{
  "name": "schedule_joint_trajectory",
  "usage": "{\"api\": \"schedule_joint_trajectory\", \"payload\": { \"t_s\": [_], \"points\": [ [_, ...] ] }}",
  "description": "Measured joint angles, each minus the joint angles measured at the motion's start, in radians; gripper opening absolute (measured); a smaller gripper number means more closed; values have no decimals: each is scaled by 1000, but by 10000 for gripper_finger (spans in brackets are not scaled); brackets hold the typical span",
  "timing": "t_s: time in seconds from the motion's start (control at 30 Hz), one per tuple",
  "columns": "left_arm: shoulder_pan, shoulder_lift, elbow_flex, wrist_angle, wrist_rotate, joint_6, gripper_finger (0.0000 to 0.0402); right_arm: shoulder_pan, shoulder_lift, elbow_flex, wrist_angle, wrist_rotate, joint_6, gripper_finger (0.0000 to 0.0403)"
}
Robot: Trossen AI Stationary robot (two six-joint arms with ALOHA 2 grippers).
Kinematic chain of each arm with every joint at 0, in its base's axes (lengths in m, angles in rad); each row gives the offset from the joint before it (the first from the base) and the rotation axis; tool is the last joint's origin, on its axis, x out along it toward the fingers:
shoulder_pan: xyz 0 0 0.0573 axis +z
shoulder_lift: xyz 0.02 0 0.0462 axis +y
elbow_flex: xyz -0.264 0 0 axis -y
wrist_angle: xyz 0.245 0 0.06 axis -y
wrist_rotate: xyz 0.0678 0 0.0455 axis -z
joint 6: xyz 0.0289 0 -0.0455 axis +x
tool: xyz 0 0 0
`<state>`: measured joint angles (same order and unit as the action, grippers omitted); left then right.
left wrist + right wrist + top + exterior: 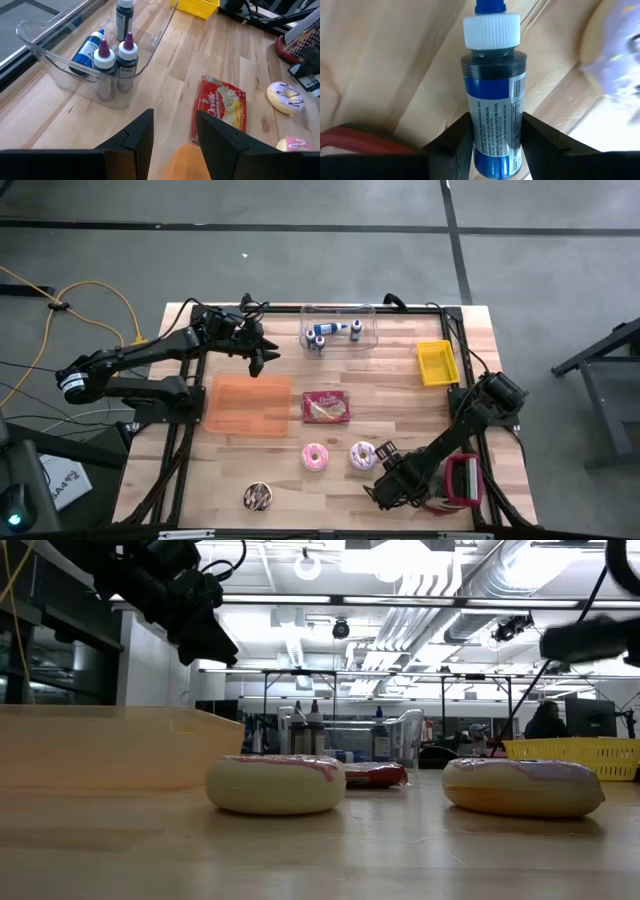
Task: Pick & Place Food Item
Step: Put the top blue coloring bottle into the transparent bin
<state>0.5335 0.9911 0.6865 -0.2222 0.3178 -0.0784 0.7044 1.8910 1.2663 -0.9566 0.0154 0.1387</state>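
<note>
1. Broadly, wooden table (400,395): keep the lift slow and straight so the bottle clears the purple-iced doughnut (362,455) just beside it.
2. Right gripper (388,486), near the table's front edge: clamped on a blue food-colouring bottle (492,100), white cap pointing away.
3. Left gripper (262,358): parted, empty, hovering by the clear bin (340,330).

The high view looks straight down on the whole counter (400,380). The low view grazes its surface, close behind two doughnuts (277,783); the left wrist view shares them beyond the popcorn packet (220,107).
</note>
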Motion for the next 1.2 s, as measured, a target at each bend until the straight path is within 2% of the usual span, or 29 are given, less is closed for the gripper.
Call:
{"api": "schedule_joint_trajectory", "payload": {
  "t_s": [0.23, 0.4, 0.73, 1.03, 1.2],
  "points": [
    [0, 0, 0, 0, 0, 0, 141, -6, -13, 83, 7, 6, -20, 136],
    [0, 0, 0, 0, 0, 0, 141, -38, -14, 133, 83, 51, -63, 136],
    [0, 0, 0, 0, 0, 0, 141, -196, -14, 150, 399, 88, -133, 136],
    [0, 0, 0, 0, 0, 0, 141, -359, -14, 150, 678, 81, -110, 136],
    [0, 0, 0, 0, 0, 0, 141, -430, -14, 150, 740, 81, -109, 136]
  ]
}}
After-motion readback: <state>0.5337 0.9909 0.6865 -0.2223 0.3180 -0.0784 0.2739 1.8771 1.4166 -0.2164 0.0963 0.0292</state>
